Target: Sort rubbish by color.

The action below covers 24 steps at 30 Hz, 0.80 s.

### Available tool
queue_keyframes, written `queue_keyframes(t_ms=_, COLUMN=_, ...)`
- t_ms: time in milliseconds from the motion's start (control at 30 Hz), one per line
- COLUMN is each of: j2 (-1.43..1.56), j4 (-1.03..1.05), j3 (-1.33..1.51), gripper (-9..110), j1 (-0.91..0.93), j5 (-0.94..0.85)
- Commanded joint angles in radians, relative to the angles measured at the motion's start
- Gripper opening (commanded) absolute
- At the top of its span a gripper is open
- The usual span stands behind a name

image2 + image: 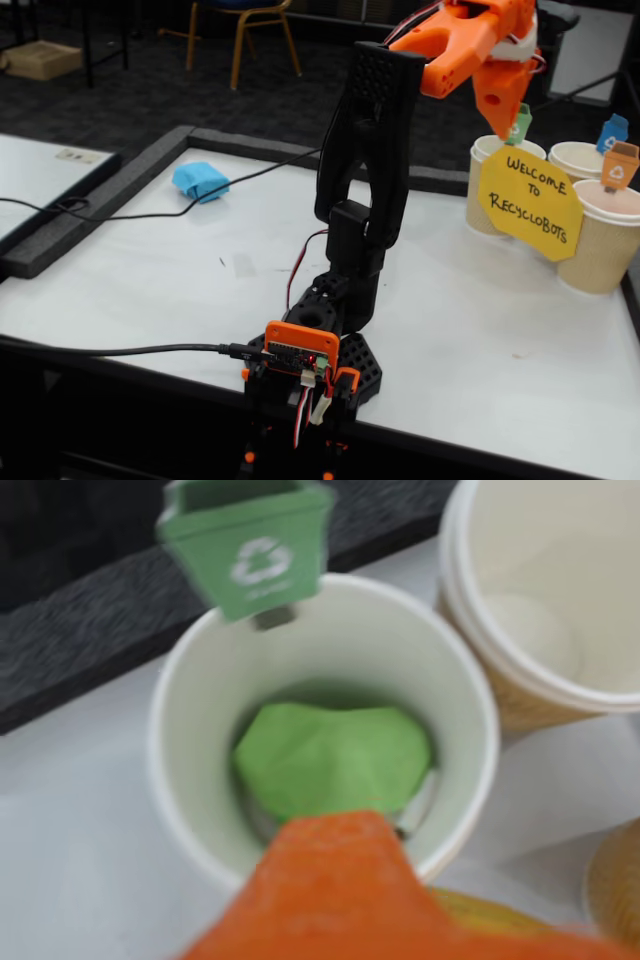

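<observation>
White tabletop fills the wrist view: a lime green wad [335, 758] lies inside a paper cup [190, 770] directly below the orange gripper [340, 880], jaw state unclear. Fixed view: the gripper [500, 105] hovers over the cups; a light blue wad [200, 181] lies far off on the table [480, 330].

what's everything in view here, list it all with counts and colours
green paper wad: 1, lime green, inside the cup with the green flag
blue paper wad: 1, light blue, far left of table in the fixed view
paper cups: 3, tan, far right of table
bin flags: 3, green, blue, orange, one per cup
sign: 1, yellow, in front of the cups
table: 1, white
arm: 1, black
fingers: orange, above the green-flag cup
</observation>
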Motion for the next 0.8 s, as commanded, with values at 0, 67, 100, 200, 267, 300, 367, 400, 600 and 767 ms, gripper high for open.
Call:
queue_keyframes(t_ms=0, j2=0.259, j4=0.048, j3=-0.100, gripper=0, j1=-0.060, j5=-0.005)
queue_keyframes(t_ms=67, j2=0.313, j4=0.075, j3=-0.083, gripper=0, j1=-0.080, j5=-0.005)
queue_keyframes(t_ms=100, j2=0.339, j4=0.087, j3=-0.071, gripper=0, j1=-0.089, j5=-0.005)
queue_keyframes(t_ms=200, j2=0.416, j4=0.120, j3=-0.026, gripper=0, j1=-0.112, j5=-0.005)
queue_keyframes(t_ms=267, j2=0.469, j4=0.135, j3=0.021, gripper=0, j1=-0.124, j5=-0.005)
queue_keyframes(t_ms=300, j2=0.499, j4=0.138, j3=0.051, gripper=0, j1=-0.132, j5=-0.005)
queue_keyframes(t_ms=367, j2=0.552, j4=0.146, j3=0.106, gripper=0, j1=-0.141, j5=-0.005)
queue_keyframes(t_ms=400, j2=0.575, j4=0.152, j3=0.132, gripper=0, j1=-0.147, j5=-0.005)
queue_keyframes(t_ms=600, j2=0.710, j4=0.184, j3=0.276, gripper=0, j1=-0.206, j5=-0.005)
queue_keyframes(t_ms=767, j2=0.854, j4=0.190, j3=0.408, gripper=0, j1=-0.278, j5=-0.005)
